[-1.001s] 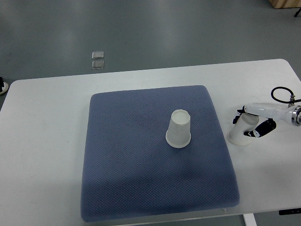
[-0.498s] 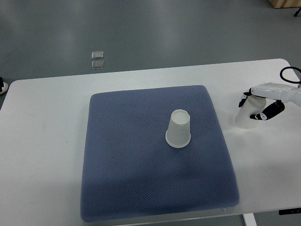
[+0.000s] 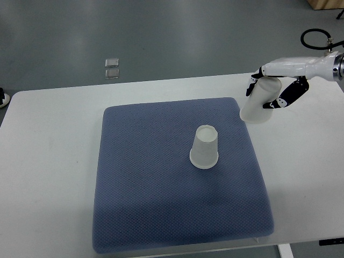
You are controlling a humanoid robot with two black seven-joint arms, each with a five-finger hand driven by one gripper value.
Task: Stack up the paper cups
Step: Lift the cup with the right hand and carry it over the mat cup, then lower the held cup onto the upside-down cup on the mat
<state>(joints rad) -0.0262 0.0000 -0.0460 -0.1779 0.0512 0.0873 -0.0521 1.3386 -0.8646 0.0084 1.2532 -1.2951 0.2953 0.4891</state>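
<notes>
White paper makes up both cups on view. One upside-down paper cup [image 3: 205, 148] stands near the middle of the blue-grey mat [image 3: 145, 204], its wide rim down on the fabric and its narrow base facing up. The mat lies on a white table [image 3: 48, 161]. The second paper cup [image 3: 260, 101] is also mouth-down but tilted, held in the air over the mat's far right corner, well apart from the standing cup. The right hand [image 3: 277, 86], coming in from the right edge on a white arm with a black cable looped behind it, has its dark-tipped fingers [image 3: 280, 102] wrapped around the narrow upper part of that cup. Grey floor shows beyond the table's far edge.
</notes>
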